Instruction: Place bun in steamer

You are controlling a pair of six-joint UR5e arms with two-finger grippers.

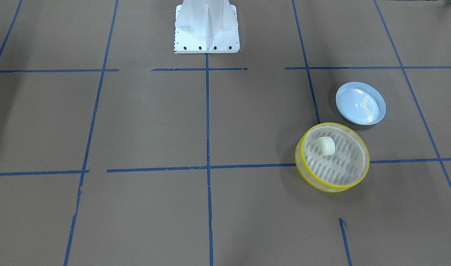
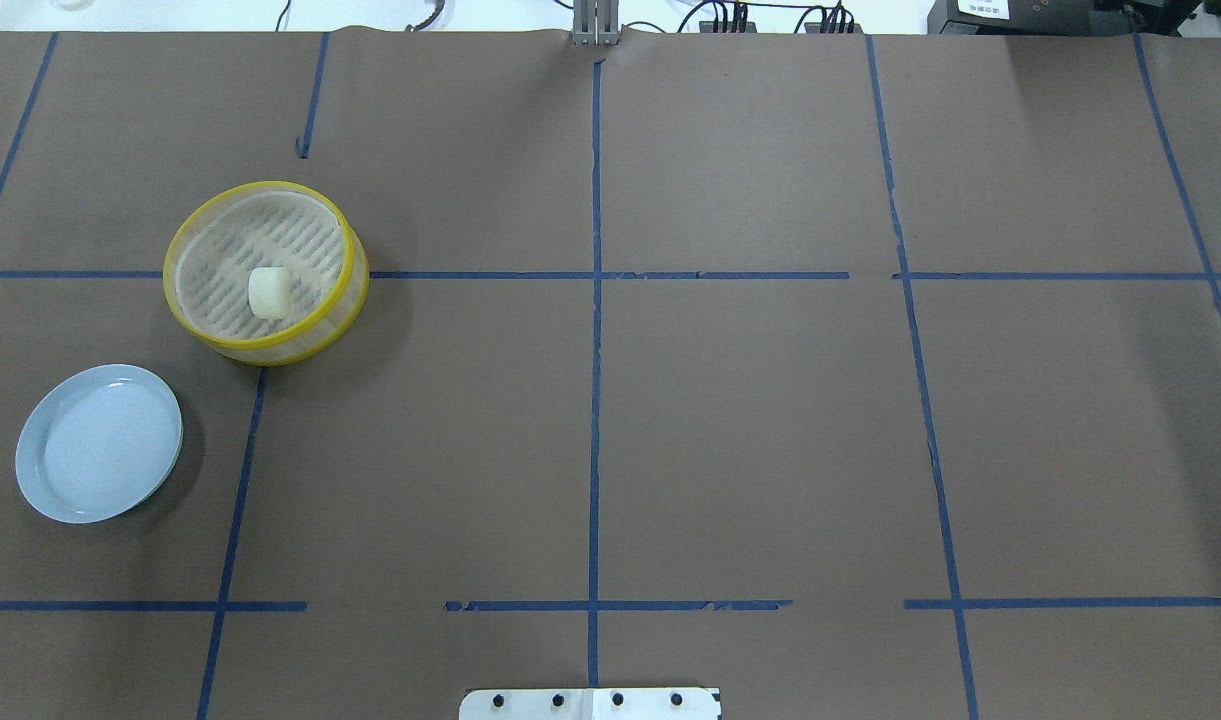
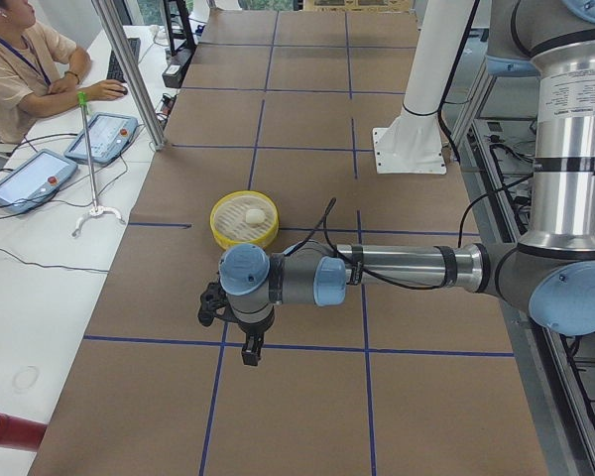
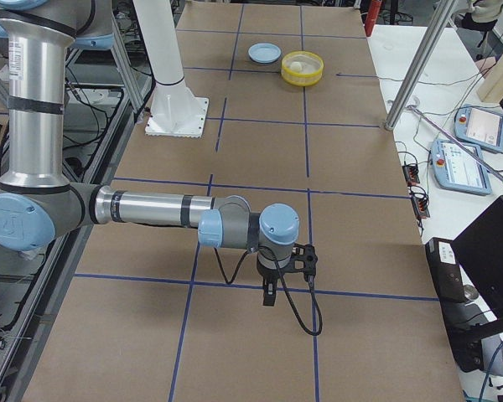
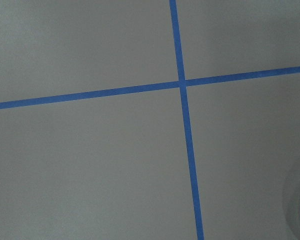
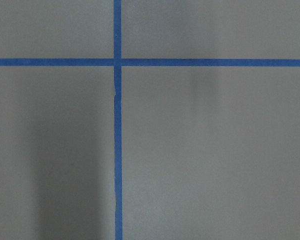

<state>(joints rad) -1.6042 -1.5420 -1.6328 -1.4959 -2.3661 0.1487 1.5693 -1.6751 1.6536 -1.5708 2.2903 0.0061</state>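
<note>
The cream-white bun (image 1: 327,145) lies inside the yellow-rimmed steamer (image 1: 314,181), toward one side of its slatted base. The bun (image 2: 268,292) and steamer (image 2: 340,310) sit on the table's left half in the overhead view. They also show in the left side view, bun (image 3: 253,215) in steamer (image 3: 240,236). My left gripper (image 3: 250,352) hangs above the table well short of the steamer; I cannot tell if it is open. My right gripper (image 4: 268,295) hangs over the far end of the table from the steamer (image 4: 303,77); I cannot tell its state.
A pale blue ridged plate (image 1: 360,103) lies empty beside the steamer, also in the overhead view (image 2: 100,442). The white robot base (image 1: 207,27) stands at mid table edge. An operator (image 3: 20,59) sits at a side desk with tablets. Blue tape lines grid the brown table.
</note>
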